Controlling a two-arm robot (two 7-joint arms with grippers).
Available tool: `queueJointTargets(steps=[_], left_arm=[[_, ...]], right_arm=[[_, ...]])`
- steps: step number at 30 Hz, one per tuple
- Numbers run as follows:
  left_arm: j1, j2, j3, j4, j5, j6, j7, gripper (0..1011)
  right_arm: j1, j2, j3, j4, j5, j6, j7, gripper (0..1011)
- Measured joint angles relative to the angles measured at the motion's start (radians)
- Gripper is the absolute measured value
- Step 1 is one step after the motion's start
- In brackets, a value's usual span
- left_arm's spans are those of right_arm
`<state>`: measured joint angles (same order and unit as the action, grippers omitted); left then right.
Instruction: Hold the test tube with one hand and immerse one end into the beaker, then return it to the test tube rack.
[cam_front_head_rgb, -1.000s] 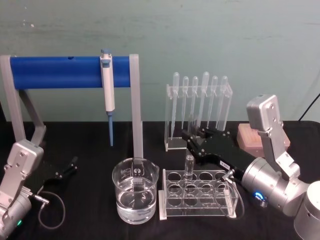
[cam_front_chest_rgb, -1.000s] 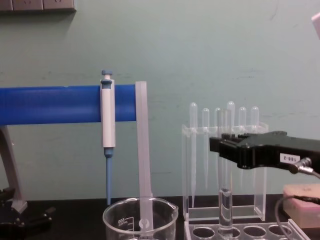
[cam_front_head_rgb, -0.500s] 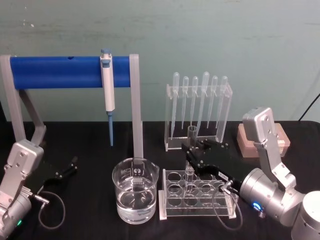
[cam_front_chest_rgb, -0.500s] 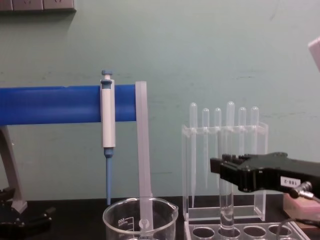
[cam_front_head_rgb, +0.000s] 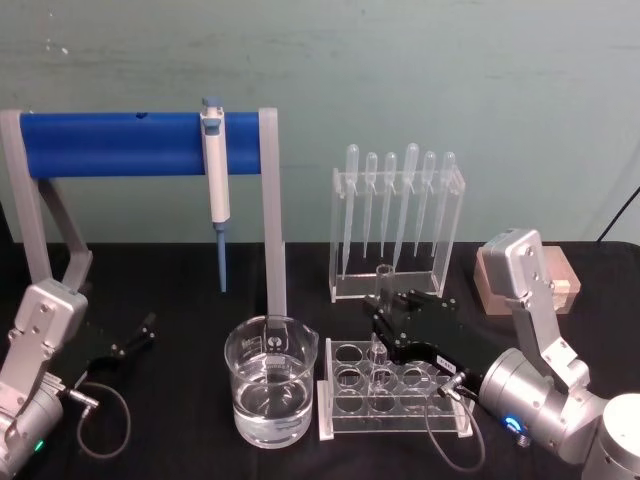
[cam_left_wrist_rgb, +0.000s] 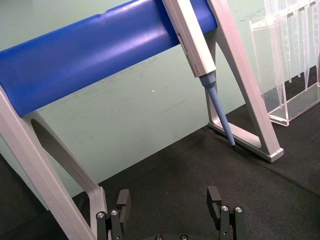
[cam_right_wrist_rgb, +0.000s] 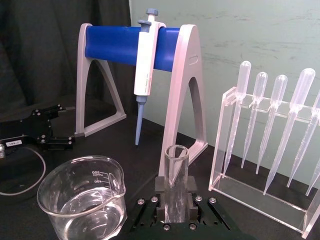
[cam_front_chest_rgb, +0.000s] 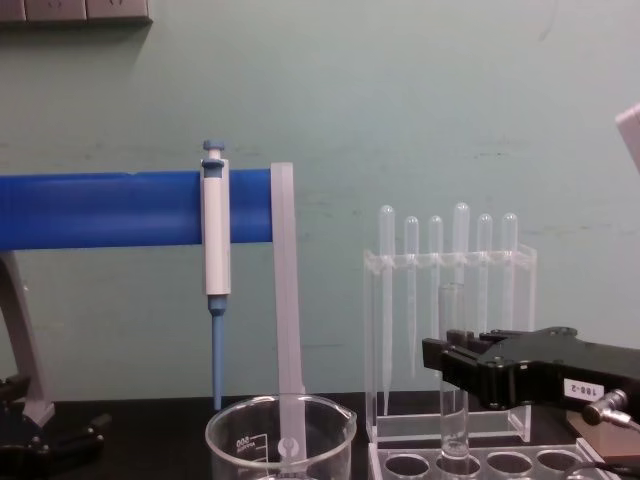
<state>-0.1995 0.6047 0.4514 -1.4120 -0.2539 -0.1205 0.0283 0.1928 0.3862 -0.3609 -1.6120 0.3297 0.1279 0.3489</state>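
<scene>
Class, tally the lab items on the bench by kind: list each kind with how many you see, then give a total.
Test tube: 1
Beaker: 1
Plastic pipettes: 6
Blue-and-white pipettor: 1
Tube rack: 1
Pipette stand: 1
Pipettor stand: 1
Total: 12

Test tube (cam_front_chest_rgb: 452, 380): clear glass, upright, lower end in rack hole.
Beaker (cam_front_head_rgb: 271, 392): wide, graduated, part-filled with clear liquid, left of tube.

Black table (cam_front_head_rgb: 180, 280): beaker (cam_front_head_rgb: 271, 395), racks.
</scene>
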Motion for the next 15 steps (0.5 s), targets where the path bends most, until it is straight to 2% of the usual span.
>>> queueJointTargets(steps=[4, 5, 11, 15], left_arm=[[0.000, 0.000, 0.000, 0.000, 0.000, 0.000, 0.000, 1000], [0.000, 0.000, 0.000, 0.000, 0.000, 0.000, 0.000, 1000], [0.000, 0.000, 0.000, 0.000, 0.000, 0.000, 0.000, 1000], [0.000, 0.000, 0.000, 0.000, 0.000, 0.000, 0.000, 1000]], right_arm=[[-0.002, 0.000, 0.002, -0.003, -0.001, -0.001, 0.001, 316], [-0.002, -0.001, 0.003, -0.004, -0.001, -0.001, 0.001, 374], [-0.006, 0.003, 0.007, -0.027, -0.001, 0.003, 0.003, 541], [-0.021, 0.015, 0.027, -0.086, 0.006, 0.004, 0.001, 703]])
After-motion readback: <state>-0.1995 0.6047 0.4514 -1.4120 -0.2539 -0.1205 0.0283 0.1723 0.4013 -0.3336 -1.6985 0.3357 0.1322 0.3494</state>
